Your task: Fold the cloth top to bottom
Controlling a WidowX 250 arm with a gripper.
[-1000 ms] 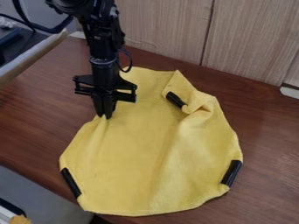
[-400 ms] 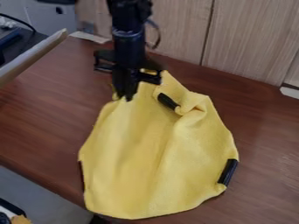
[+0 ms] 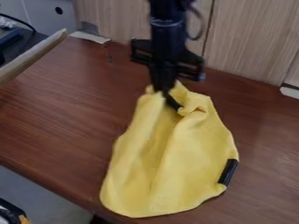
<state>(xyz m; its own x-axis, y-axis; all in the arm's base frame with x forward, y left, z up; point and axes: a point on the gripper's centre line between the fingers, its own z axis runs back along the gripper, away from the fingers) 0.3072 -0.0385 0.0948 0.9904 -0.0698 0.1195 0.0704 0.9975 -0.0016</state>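
Zero clean folds, I'd say — my pincer (image 3: 163, 90) grips the cloth (image 3: 189, 159) at its bunched top, lower edge spread out — top-to-bottom fold left.

The black robot arm (image 3: 166, 22) is seen at the top edge, right of the middle, with its upper links and base cut off. The wrist is held nearly upright, and the black gripper (image 3: 164, 91) is pointed down below it. The gripper's wide crosspiece (image 3: 169, 59) is set at a slant, its end at picture right placed lower than the other. The fingers (image 3: 159, 78) are drawn close together, their tips kept low. A dark cable (image 3: 203, 26) is looped out beside the wrist at picture right.
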